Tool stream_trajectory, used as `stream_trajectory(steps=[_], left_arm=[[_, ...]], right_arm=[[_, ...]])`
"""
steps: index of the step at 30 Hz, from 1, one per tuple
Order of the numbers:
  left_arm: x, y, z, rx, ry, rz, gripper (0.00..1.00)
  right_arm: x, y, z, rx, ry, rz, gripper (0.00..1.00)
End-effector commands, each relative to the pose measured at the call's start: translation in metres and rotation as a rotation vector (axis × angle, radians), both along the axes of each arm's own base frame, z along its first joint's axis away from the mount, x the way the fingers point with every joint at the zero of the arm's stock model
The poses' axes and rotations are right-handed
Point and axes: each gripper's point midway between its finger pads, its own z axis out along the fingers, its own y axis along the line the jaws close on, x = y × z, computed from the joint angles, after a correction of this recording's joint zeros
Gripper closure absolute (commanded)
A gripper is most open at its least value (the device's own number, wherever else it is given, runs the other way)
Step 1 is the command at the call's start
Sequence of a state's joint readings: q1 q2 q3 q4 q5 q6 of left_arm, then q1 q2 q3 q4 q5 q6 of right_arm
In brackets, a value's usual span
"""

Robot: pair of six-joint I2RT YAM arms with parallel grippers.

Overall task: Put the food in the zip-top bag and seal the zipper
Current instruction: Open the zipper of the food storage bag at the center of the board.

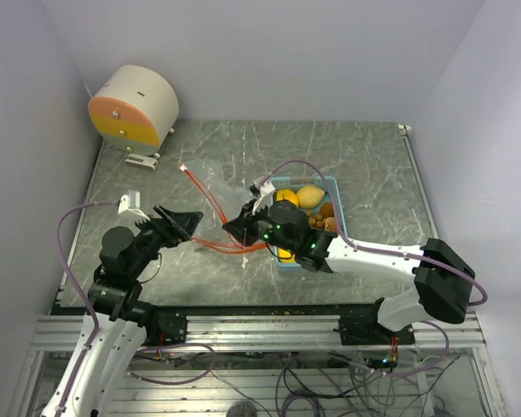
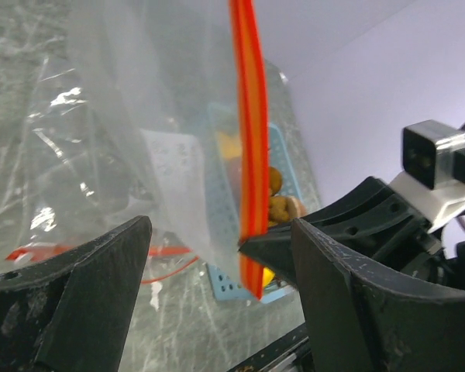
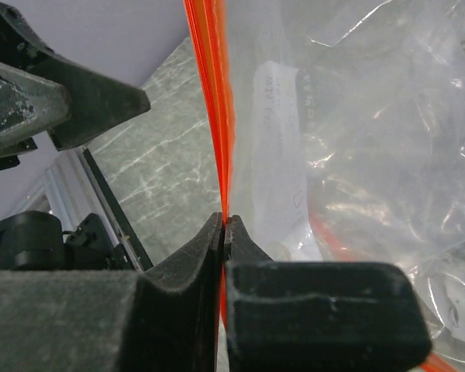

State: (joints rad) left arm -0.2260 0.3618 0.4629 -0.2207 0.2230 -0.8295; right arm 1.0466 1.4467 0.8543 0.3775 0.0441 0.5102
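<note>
Zipper [image 3: 209, 116] pinched, R end effector [image 3: 223, 222].

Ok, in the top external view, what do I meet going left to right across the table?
cream-and-orange drum → left pincer, open → right pincer, shut on the zip-top bag → light blue tray of fruit. The bag overlaps both pincers, so it has no place of its own in the order.
</note>
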Motion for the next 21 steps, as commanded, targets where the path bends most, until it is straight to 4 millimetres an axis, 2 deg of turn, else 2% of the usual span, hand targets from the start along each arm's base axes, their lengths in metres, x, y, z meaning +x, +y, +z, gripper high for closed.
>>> stream_trajectory(steps=[1, 3, 8, 13, 21], left_arm=[[0.003, -0.016, 0.043, -0.115, -0.156, -0.08, 0.17], [0.005, -0.018, 0.044, -0.127, -0.166, -0.088, 0.2], [0.016, -0.019, 0.029, -0.124, -0.124, -0.074, 0.26], [0.028, -0.024, 0.03, -0.133, -0.128, -0.09, 0.28], [0.043, -0.024, 0.023, -0.104, -0.111, -0.076, 0.41]], right_arm=[[-0.006, 0.009, 0.006, 0.052, 0.006, 0.029, 1.0], [-0.008, 0.009, 0.006, 0.06, 0.008, 0.034, 1.0], [-0.011, 0.011, 0.011, 0.065, 0.001, 0.053, 1.0], [-0.018, 0.014, 0.013, 0.077, 0.005, 0.076, 1.0], [-0.027, 0.015, 0.022, 0.09, -0.003, 0.108, 1.0]])
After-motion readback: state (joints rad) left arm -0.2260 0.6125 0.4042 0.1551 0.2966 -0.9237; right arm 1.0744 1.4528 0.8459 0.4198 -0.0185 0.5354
